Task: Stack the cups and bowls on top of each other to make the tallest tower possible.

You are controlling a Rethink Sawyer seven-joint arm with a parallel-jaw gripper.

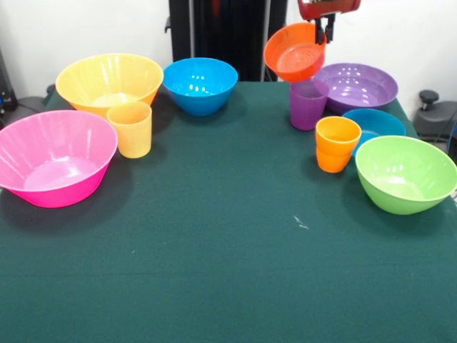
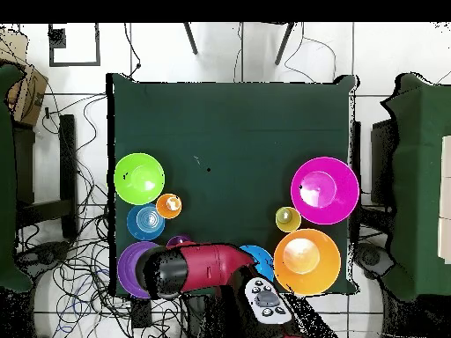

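Note:
My gripper (image 1: 325, 30) is shut on the rim of the small red-orange bowl (image 1: 294, 51) and holds it tilted in the air above the purple cup (image 1: 308, 105). The orange cup (image 1: 336, 143) stands alone in front of the small blue bowl (image 1: 375, 125). The wide purple bowl (image 1: 357, 86) and the lime green bowl (image 1: 405, 174) are on the right. The medium blue bowl (image 1: 200, 84), big yellow bowl (image 1: 108, 82), yellow-orange cup (image 1: 131, 128) and big pink bowl (image 1: 53, 157) are on the left. In the overhead view my arm (image 2: 203, 268) hides the gripper and the held bowl.
The green table (image 1: 214, 271) stretches open toward the camera in the front view. In the overhead view, cables lie on the floor round the table, and the lime green bowl (image 2: 138, 179) and big pink bowl (image 2: 324, 191) sit near opposite side edges.

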